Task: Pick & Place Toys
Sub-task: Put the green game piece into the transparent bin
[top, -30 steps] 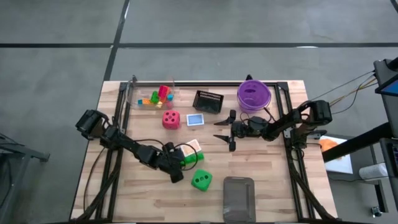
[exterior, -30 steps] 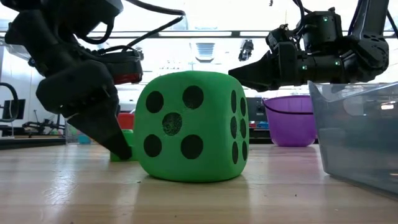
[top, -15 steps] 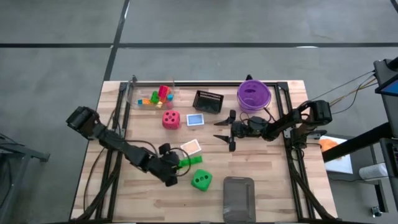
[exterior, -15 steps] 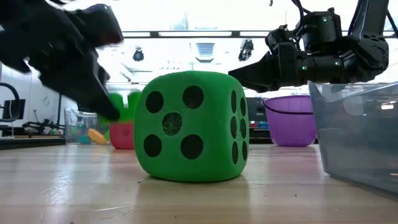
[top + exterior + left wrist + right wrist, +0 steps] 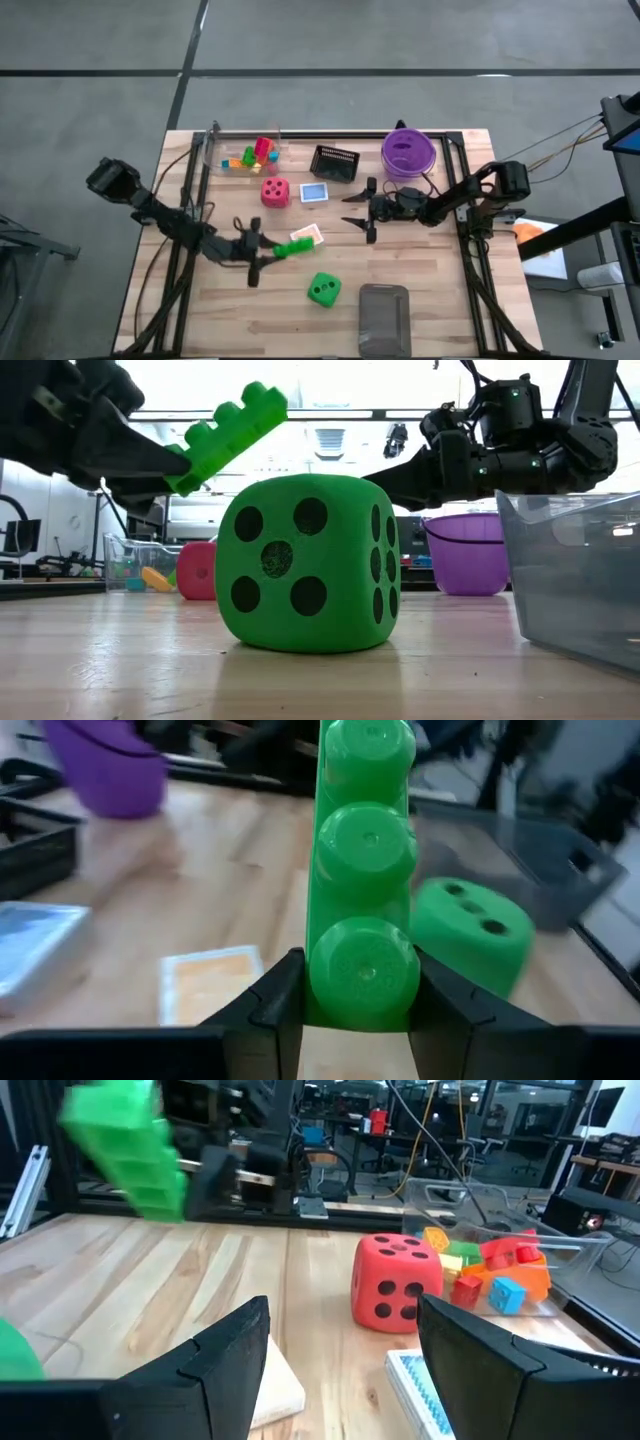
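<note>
**Q:** Grippers first: what does each of your two hold?

**A:** Your left gripper point(image 5: 268, 252) is clamped on one long green brick point(image 5: 293, 246), raised off the table point(image 5: 420, 300); the left wrist view shows three round studs point(image 5: 364, 840) in a row between the dark fingers point(image 5: 275, 1000). Your right gripper point(image 5: 358, 217) hangs near the table's middle, fingers spread apart, holding nothing.

**Q:** How many dice do you count, and where?

**A:** Two. One green die point(image 5: 322, 290) lies on the table just beside the raised brick; one red die point(image 5: 275, 191) stands beside the clear tray point(image 5: 215, 150) of small bricks point(image 5: 256, 156).

**Q:** And cards?

**A:** Two. One orange card point(image 5: 308, 235) lies close by the brick; one blue card point(image 5: 314, 192) lies between the red die and the right gripper.

**Q:** Containers?

**A:** Four: that tray, one black mesh basket point(image 5: 334, 162), one purple bowl point(image 5: 408, 152), one grey bin point(image 5: 384, 318).
</note>
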### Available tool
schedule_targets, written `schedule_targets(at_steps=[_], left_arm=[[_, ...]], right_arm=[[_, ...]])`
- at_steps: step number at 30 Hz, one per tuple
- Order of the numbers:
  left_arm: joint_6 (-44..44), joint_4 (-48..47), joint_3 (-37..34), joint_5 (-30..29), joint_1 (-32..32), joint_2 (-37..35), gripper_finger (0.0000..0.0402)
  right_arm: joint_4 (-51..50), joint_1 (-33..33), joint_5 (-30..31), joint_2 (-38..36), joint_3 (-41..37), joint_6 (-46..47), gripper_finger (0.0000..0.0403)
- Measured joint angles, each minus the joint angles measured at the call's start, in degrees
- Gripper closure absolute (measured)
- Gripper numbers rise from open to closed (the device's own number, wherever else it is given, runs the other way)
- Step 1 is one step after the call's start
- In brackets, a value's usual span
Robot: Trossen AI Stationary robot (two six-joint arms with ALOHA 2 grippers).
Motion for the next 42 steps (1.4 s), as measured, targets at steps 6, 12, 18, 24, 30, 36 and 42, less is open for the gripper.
schedule_targets(at_steps=[6, 12, 18, 24, 30, 36, 42], left_arm=[[-2.07, -3.49, -2.51, -0.23, 6.95, -7.97, 0.0273], [0.22, -9.39, -2.51, -0.40, 18.54, -15.99, 0.0273], [0.52, -17.63, -2.18, -0.23, 35.50, -21.41, 0.0273], [0.44, -21.03, -2.10, 2.26, 49.66, -22.09, 0.0273], [-0.59, -26.63, -2.10, 3.09, 57.18, -21.91, 0.0273], [-0.59, -28.44, -2.10, 3.11, 58.32, -21.76, 0.0273], [-0.59, -28.97, -2.10, 3.12, 58.32, -21.76, 0.0200]], right_arm=[[-0.32, 0.03, -0.15, 2.00, 1.69, -0.01, 0.0151], [-0.39, 0.16, -0.21, 3.05, 2.24, 0.01, 0.0151], [-0.39, 0.21, -0.21, 3.02, 2.23, 0.24, 0.0151], [-0.65, 0.23, -0.23, 3.02, 2.23, 0.23, 0.0151], [-1.04, 0.23, -0.23, 3.02, 2.21, 0.23, 0.0151], [-1.16, 0.56, -0.25, 3.02, 2.19, 0.23, 0.0151], [-1.14, 0.86, -0.25, 3.00, 2.19, 0.23, 0.0151]])
